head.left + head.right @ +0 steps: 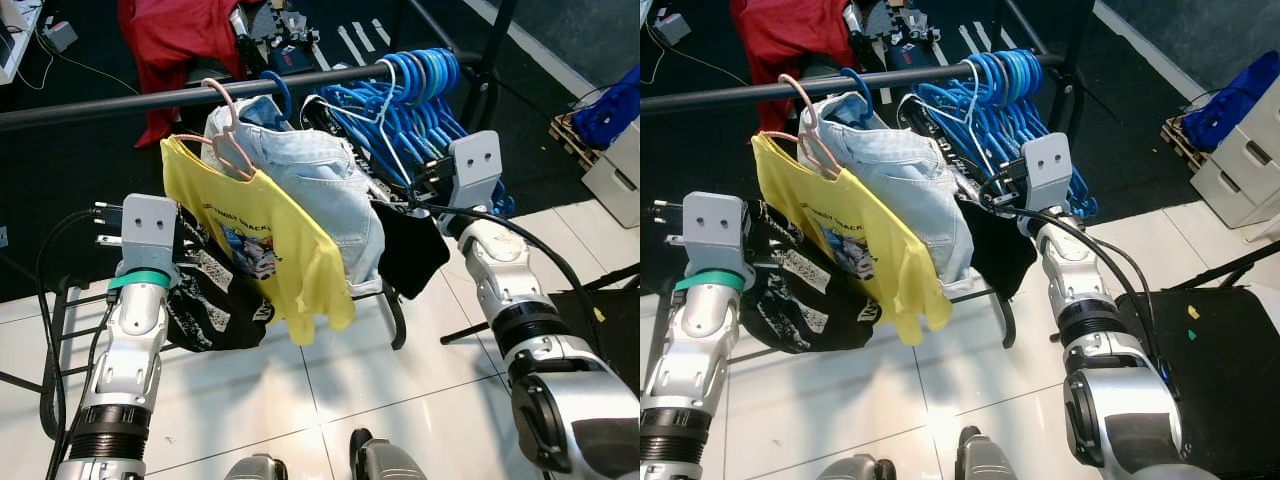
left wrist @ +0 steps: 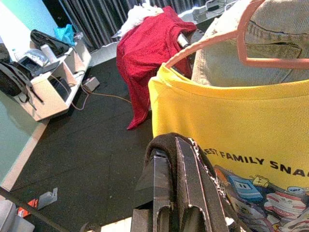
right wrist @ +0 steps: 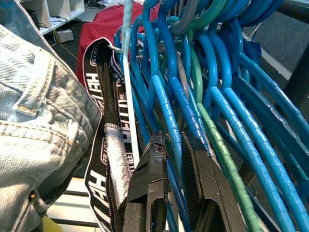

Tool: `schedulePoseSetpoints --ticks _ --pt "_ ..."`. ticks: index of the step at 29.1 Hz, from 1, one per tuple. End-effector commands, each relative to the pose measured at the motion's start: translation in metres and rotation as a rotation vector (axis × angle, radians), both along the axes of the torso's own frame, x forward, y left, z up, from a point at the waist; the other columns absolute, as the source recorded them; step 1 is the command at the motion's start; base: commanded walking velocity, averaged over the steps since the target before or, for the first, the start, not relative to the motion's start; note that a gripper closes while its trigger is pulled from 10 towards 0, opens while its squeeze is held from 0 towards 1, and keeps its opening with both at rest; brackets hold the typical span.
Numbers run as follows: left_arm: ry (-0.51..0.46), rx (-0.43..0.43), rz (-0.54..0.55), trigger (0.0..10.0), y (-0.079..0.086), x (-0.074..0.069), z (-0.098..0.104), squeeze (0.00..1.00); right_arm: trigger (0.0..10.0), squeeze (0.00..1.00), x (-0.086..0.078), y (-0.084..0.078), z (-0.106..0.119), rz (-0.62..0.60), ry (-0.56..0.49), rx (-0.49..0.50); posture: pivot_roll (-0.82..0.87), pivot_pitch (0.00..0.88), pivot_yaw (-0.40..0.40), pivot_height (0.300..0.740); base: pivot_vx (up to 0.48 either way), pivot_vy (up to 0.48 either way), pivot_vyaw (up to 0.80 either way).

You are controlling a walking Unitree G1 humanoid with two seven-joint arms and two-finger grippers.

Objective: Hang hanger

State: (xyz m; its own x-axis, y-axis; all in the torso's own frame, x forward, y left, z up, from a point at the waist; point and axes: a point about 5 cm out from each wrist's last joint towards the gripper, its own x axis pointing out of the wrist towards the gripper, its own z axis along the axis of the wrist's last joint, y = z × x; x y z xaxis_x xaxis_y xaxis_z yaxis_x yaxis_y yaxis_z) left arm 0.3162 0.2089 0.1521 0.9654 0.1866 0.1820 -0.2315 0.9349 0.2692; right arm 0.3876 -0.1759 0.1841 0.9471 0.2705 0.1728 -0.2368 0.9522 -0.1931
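1. The left arm (image 1: 135,320) rises from the lower left, and its left tool (image 2: 181,164) sits to the left of the yellow shirt. In the left wrist view its two black fingers (image 2: 193,186) lie pressed together with dark fabric (image 2: 161,142) draped over their tips, so the tool is clenched; whether it actually pinches that cloth cannot be told.
2. A black printed garment (image 1: 215,300) hangs just beside the left arm, low under the rail and partly in front of the yellow shirt.
3. The yellow shirt (image 1: 270,250), with a cartoon print and lettering, hangs on a pink hanger (image 1: 232,140). The hanger's hook is over the dark rail (image 1: 120,103), which runs across the scene, and the shirt tilts down toward the robot.
4. Behind the rail, a red cloth (image 1: 175,45) is draped over something on the dark floor.
5. A light denim garment (image 1: 320,185) hangs next to the yellow shirt, touching it, on a blue hook over the same rail.
6. A black garment (image 1: 410,245) hangs below the denim, near the right arm.
7. A dense bunch of blue hangers (image 1: 410,105) is crowded on the rail's right part, with a white wire hanger (image 3: 128,72) among them.
8. The right tool (image 3: 176,159) is pushed into this bunch, its fingers clenched on one blue hanger's arm.
9. The right arm (image 1: 510,290) reaches up from the lower right over white tiles (image 1: 400,370).
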Motion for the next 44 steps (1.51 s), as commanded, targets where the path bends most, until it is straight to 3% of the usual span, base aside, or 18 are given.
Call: schedulePoseSetpoints --ticks 1,5,18,25,26,27,41,44 --pt "-0.008 0.008 -0.002 10.0 0.0 0.001 0.003 0.0 10.0 0.0 0.0 0.001 -0.002 0.005 0.006 0.02 0.05 0.098 0.101 0.74 0.0 0.0 0.0" --pt "-0.008 0.007 -0.003 10.0 0.0 0.001 0.003 0.0 10.0 0.0 0.0 0.0 -0.002 0.004 0.008 0.021 0.05 0.098 0.101 0.74 0.0 0.0 0.0" --pt "-0.009 0.004 -0.003 10.0 -0.001 0.002 0.003 0.0 10.0 0.0 -0.003 0.003 -0.027 0.091 0.177 0.043 0.05 0.098 0.101 0.74 0.0 0.0 0.0" --pt "-0.009 0.003 -0.003 10.0 -0.001 0.002 0.003 0.0 10.0 0.0 -0.003 0.002 -0.028 0.095 0.187 0.048 0.04 0.094 0.1 0.74 0.0 0.0 0.0" --pt "-0.01 0.002 -0.004 10.0 -0.002 0.002 0.003 0.0 7.4 0.0 -0.002 -0.001 -0.027 0.089 0.186 0.05 0.04 0.094 0.101 0.74 0.0 0.0 0.0" --pt "-0.01 0.001 -0.005 10.0 -0.002 0.002 0.003 0.0 0.4 0.0 -0.002 -0.002 -0.026 0.087 0.182 0.055 0.04 0.094 0.101 0.74 0.0 0.0 0.0" --pt "-0.01 -0.001 -0.008 10.0 -0.003 0.003 0.003 0.0 0.0 0.0 -0.001 -0.005 -0.018 0.09 0.132 0.072 0.04 0.087 0.101 0.74 0.0 0.0 0.0" --pt "-0.007 -0.005 -0.014 10.0 -0.005 0.004 0.003 0.0 0.0 0.0 -0.001 -0.004 -0.003 0.1 0.051 0.068 0.03 0.09 0.103 0.74 0.0 0.0 0.0"
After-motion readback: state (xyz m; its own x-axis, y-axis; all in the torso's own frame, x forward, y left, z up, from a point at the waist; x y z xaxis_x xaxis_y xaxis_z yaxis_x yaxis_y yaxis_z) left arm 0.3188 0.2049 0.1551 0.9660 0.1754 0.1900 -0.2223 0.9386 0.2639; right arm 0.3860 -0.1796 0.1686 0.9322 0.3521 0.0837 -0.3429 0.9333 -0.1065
